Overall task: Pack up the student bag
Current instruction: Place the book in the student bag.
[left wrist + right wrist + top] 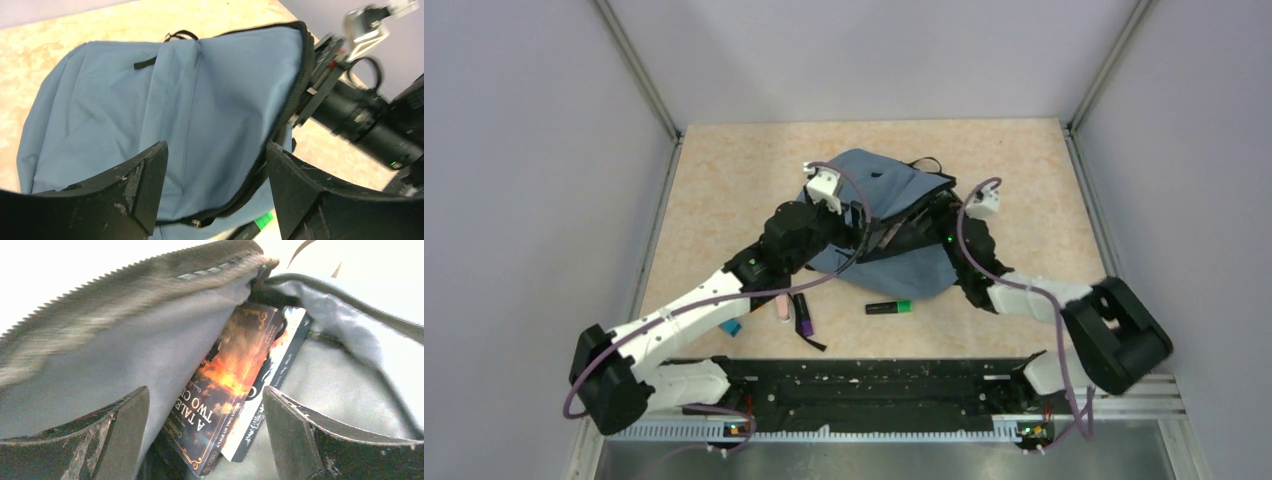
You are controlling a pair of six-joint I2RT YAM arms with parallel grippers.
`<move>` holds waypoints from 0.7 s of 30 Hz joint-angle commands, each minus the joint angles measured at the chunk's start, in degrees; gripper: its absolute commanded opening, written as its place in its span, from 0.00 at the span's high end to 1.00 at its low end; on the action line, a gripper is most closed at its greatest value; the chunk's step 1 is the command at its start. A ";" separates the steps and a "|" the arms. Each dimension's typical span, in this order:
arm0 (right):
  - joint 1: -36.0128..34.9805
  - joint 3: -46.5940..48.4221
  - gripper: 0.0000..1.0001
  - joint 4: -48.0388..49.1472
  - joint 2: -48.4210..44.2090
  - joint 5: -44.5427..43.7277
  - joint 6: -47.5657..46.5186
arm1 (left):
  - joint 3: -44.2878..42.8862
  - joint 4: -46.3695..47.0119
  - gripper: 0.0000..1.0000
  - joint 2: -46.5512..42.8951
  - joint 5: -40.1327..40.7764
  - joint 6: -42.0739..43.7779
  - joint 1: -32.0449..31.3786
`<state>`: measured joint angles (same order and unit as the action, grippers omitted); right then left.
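Note:
The student bag [894, 215], slate-blue with black zippers, lies in the middle of the table with its main opening facing right. My left gripper [861, 218] hovers over its front panel [150, 115]. In the left wrist view that gripper [216, 172] stands open, with only fabric and the zipper edge below the gap. My right gripper [941, 228] is at the bag's mouth. In its own view it [205, 422] is open and looks into the grey lining [125, 355]. Two books stand inside: "A Tale of Two Cities" [225, 390] and a white-and-black one [282, 365].
On the table in front of the bag lie a green-capped black highlighter [890, 307], a purple marker [803, 315], a small pink item [782, 308] and a blue item [734, 328]. The highlighter's green cap [263, 220] shows under the bag's edge. Grey walls close in three sides.

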<state>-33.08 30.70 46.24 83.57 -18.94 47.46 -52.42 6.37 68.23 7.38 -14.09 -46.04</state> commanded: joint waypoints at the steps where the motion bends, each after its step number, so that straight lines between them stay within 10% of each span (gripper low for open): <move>1: 1.66 -3.29 0.17 -11.01 -12.41 -4.26 -7.42 | 4.15 -4.12 0.23 -7.07 -1.91 -4.23 1.12; 21: 8.65 -6.25 0.08 -51.72 -54.41 -5.96 -13.57 | 19.44 -5.99 0.24 -13.34 -17.08 -13.91 14.42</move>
<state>-24.58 25.71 1.89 32.32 -25.04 34.50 -33.47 -4.32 54.26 -7.46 -22.09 -32.95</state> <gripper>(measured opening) 0.920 0.775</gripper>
